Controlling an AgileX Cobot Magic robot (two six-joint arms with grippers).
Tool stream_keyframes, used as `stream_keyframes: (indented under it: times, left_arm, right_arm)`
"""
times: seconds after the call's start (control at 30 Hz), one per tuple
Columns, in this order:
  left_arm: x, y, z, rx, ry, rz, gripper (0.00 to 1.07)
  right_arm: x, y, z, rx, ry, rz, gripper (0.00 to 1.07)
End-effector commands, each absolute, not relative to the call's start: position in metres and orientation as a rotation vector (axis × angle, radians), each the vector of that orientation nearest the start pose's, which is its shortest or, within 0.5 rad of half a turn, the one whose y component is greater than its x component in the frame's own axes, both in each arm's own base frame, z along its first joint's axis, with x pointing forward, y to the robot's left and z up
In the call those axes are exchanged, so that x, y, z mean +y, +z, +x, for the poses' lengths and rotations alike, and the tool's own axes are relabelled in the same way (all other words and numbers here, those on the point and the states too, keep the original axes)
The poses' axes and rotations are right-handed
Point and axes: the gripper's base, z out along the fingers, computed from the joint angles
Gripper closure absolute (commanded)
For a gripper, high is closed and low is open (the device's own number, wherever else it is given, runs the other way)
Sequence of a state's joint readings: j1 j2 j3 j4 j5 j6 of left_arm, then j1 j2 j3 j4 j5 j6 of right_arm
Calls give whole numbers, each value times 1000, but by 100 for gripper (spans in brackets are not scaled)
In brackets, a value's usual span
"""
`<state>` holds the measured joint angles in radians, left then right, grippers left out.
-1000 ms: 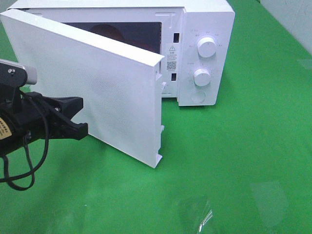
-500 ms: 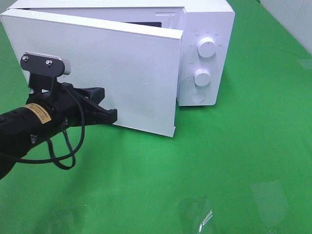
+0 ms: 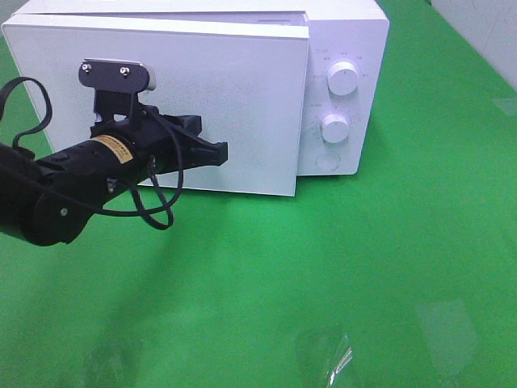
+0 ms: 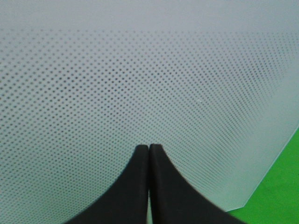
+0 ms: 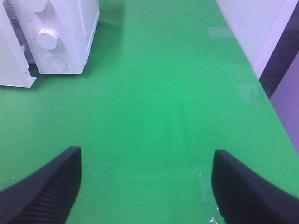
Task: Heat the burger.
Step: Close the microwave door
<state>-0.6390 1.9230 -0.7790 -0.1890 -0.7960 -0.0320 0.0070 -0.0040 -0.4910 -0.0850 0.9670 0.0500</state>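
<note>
The microwave (image 3: 343, 32) sits in the upper left of the exterior high frame on the green surface (image 3: 363, 267). Its door (image 3: 242, 89) is swung almost flush with the body and stands just proud along its right edge. The left end effector (image 3: 220, 152) has its two black fingers pressed together into one blunt tip, which meets the door's dotted panel near the middle. Closed like this it pinches nothing and works as a pusher, a sensible form for seating a flat door.

The right end effector (image 5: 145, 158) is spread wide and empty over bare surface at the lower right, well clear of the door's path. It is probably kept free for the two knobs (image 3: 344, 79) on the control panel.

The burger shows in no view. The door hides the microwave's cavity, so I judge it to be inside, but cannot confirm that.
</note>
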Motion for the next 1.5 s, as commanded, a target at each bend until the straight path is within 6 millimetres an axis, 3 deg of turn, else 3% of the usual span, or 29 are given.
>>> stream_keyframes:
  times: [0.03, 0.73, 1.5]
  left_arm:
    - [-215, 144, 304, 1827, -444, 353, 107]
    - [-238, 149, 344, 1775, -426, 285, 107]
    - [-216, 163, 376, 1711, -375, 201, 107]
  right_arm:
    - [-6, 283, -5, 1921, -70, 39, 34]
    - [-6, 283, -5, 1921, -70, 39, 34]
    - [-6, 283, -5, 1921, -70, 39, 34]
